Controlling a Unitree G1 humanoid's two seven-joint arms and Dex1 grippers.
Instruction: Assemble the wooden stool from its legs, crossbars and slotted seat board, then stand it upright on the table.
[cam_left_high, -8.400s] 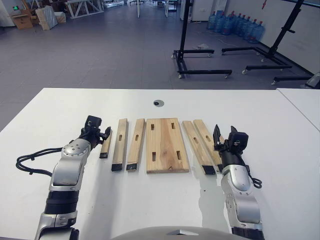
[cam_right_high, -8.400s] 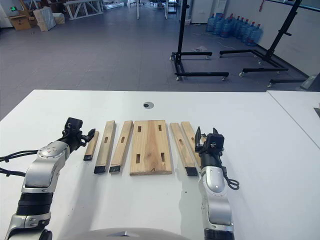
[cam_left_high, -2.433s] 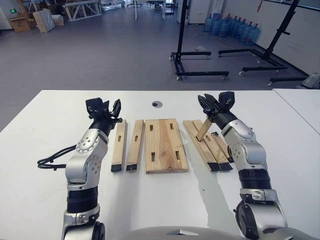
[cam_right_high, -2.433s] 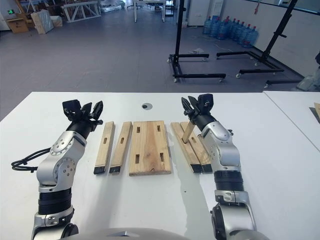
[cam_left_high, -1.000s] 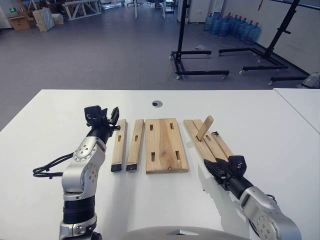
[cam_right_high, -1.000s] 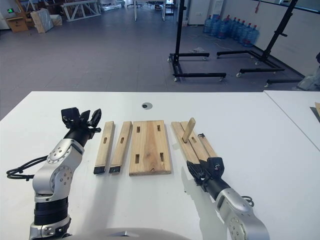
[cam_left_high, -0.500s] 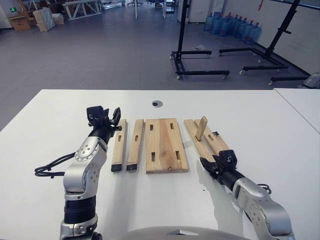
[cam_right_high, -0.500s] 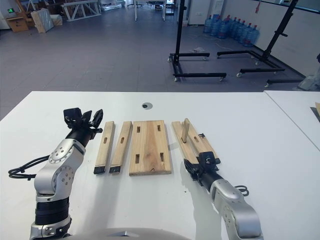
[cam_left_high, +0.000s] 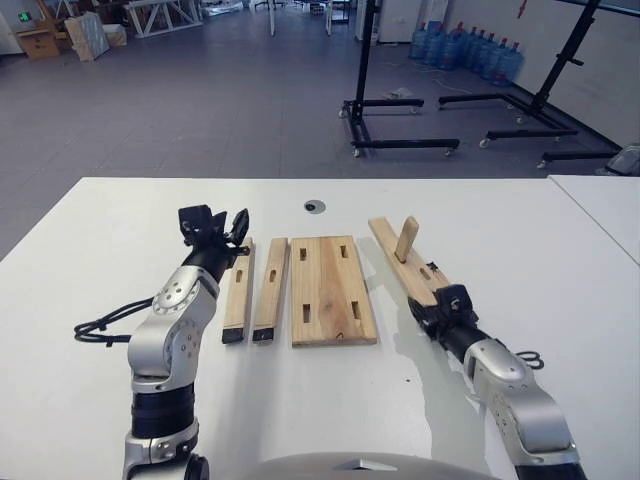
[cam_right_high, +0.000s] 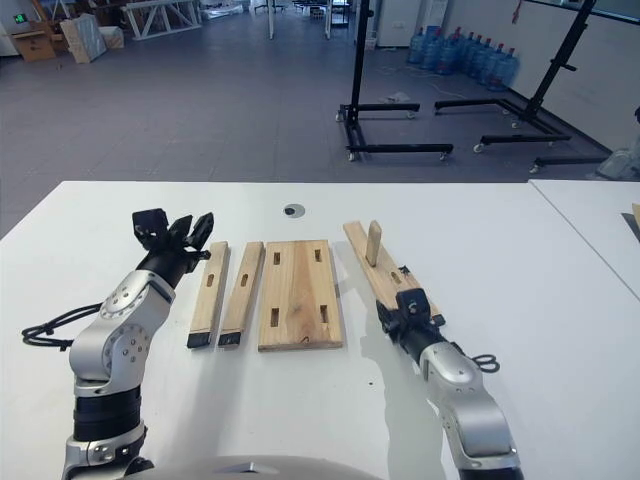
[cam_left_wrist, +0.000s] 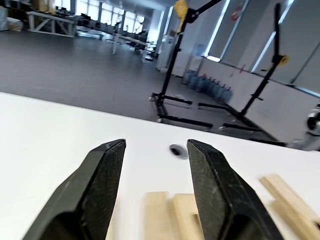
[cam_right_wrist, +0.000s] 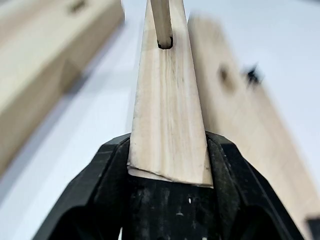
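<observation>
The slotted seat board (cam_left_high: 333, 290) lies flat at the table's middle. Two legs (cam_left_high: 238, 290) (cam_left_high: 270, 288) lie side by side just left of it. My left gripper (cam_left_high: 215, 225) hovers open above the far end of the outer leg, its fingers (cam_left_wrist: 107, 165) holding nothing. My right gripper (cam_left_high: 440, 310) is shut on the near end of a third leg (cam_left_high: 400, 258), which slants away to the right of the board. A short crossbar (cam_left_high: 405, 238) stands upright in that leg's slot (cam_right_wrist: 165, 44). Another leg (cam_right_wrist: 240, 100) lies right beside the held one.
A black cable (cam_left_high: 100, 328) loops on the table left of my left arm. A small round hole (cam_left_high: 315, 207) sits in the table beyond the board. A second table (cam_left_high: 610, 210) adjoins at the right. Black wheeled stands (cam_left_high: 400, 130) are on the floor behind.
My right gripper came forward to the near end of the leg and shut on it. The leg with its crossbar swung away from the board at its near end. The left gripper edged slightly farther away.
</observation>
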